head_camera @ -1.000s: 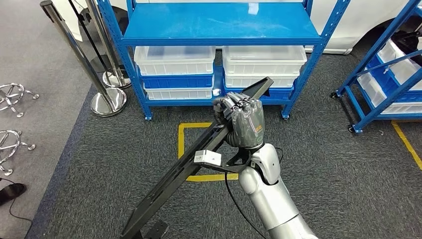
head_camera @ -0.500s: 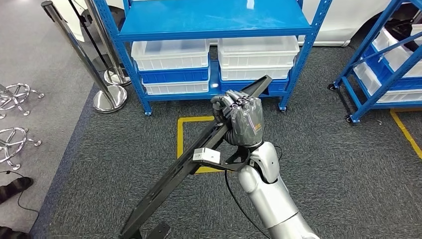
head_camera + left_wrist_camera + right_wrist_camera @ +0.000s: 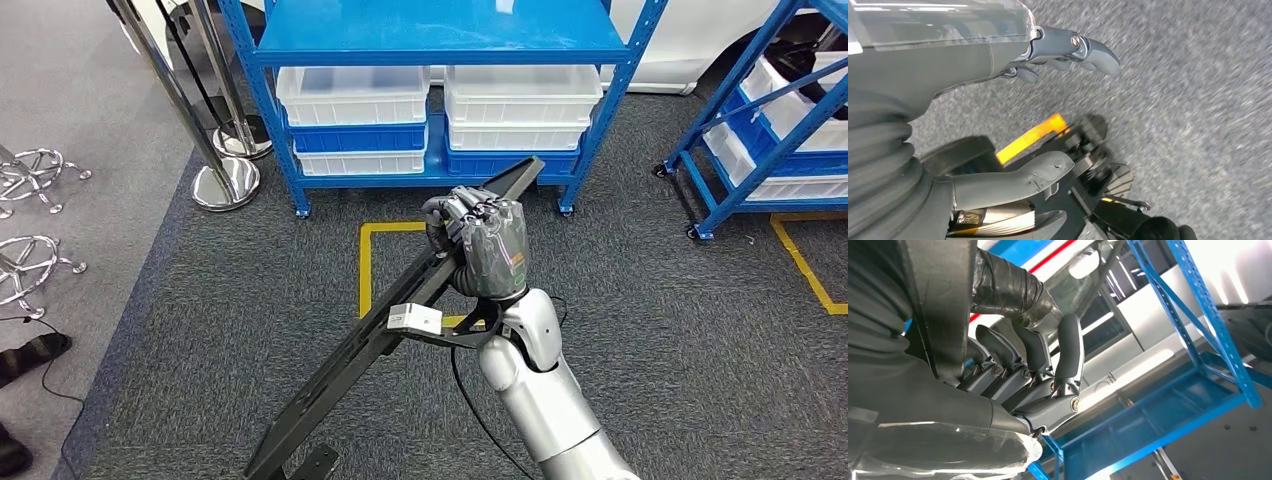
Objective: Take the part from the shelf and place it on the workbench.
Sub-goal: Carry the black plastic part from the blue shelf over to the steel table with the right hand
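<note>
The right robot hand (image 3: 487,243) has its fingers (image 3: 1034,370) wrapped tight around a long black bar (image 3: 375,340), the part to be moved. The bar is off the shelf and carried in the air, slanting from its upper end near the foot of the blue shelf (image 3: 430,45) down past the robot's right arm toward the near edge of the head view. A small white block (image 3: 414,319) sits on a bracket fixed to the right wrist.

The left robot hand (image 3: 1013,95) hangs over the grey carpet (image 3: 650,300) with nothing in it; its fingers (image 3: 1088,47) and thumb are held apart.

The shelf stands just ahead, with white and blue bins (image 3: 440,120) stacked on its lower level and its upper board bare where visible. A yellow floor marking (image 3: 366,270) lies on the carpet between the robot and the shelf. Shiny post bases (image 3: 225,180) stand off the shelf's left corner, and a second blue rack (image 3: 760,110) stands to the right.

By my reading, the first half of the job is done: the part has been picked and is firmly in hand. What is left is the whole delivery. No worktop can be seen from here, so the robot likely has to turn or walk to reach one, then lower the bar onto it and let go. With such a long bar, swinging clear of the shelf posts looks like the main concern.
</note>
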